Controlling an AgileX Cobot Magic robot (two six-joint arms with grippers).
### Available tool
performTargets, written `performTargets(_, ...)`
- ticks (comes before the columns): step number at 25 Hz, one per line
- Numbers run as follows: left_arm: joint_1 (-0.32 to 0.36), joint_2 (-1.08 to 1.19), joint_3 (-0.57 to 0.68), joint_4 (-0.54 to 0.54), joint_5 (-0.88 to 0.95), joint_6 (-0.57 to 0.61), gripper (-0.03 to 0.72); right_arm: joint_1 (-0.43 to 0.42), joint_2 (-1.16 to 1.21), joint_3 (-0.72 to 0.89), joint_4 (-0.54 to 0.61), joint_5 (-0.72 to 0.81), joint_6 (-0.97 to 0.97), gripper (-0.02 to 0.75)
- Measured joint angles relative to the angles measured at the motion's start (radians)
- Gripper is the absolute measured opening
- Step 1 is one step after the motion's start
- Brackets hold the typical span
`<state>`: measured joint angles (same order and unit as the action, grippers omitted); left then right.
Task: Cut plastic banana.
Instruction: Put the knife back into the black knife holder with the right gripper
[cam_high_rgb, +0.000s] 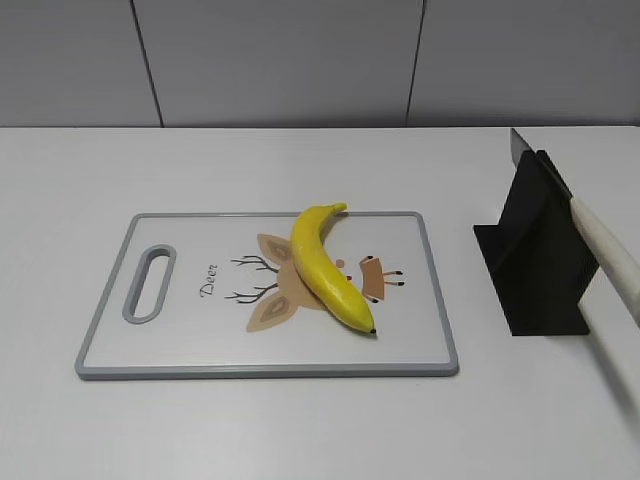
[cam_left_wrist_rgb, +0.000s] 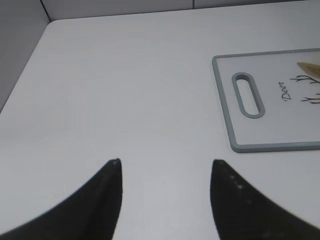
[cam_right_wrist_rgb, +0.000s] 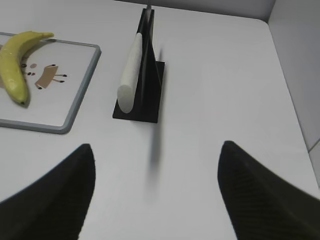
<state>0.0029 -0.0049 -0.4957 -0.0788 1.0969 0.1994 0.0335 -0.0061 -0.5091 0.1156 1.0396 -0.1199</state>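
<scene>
the left gripper (cam_left_wrist_rgb: 165, 172) hangs over the bare white counter (cam_left_wrist_rgb: 125, 90), its two dark fingers (cam_left_wrist_rgb: 107, 200) spread apart with nothing between them. ahead to the right lies the grey-rimmed cutting board (cam_left_wrist_rgb: 223, 107), its slot handle (cam_left_wrist_rgb: 248, 95) nearest, the word "deer" beside it.

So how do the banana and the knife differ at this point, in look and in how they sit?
The plastic banana is glossy yellow and curved; the knife has a straight, off-white handle. The banana lies flat on the cutting board; the knife rests slanted in a black stand on the table beside the board. Shared: neither is held. Both the left gripper and the right gripper are open and apart from them.
</scene>
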Motion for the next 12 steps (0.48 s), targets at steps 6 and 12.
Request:
performTargets(6,0.011,0.0,0.0,0.0,0.0,0.0,0.552,-0.014,0.0,0.0,0.005,0.0,0.0,0.592)
performTargets(12,0.011,0.0,0.0,0.0,0.0,0.0,0.552,-0.015,0.0,0.0,0.006,0.0,0.0,0.588)
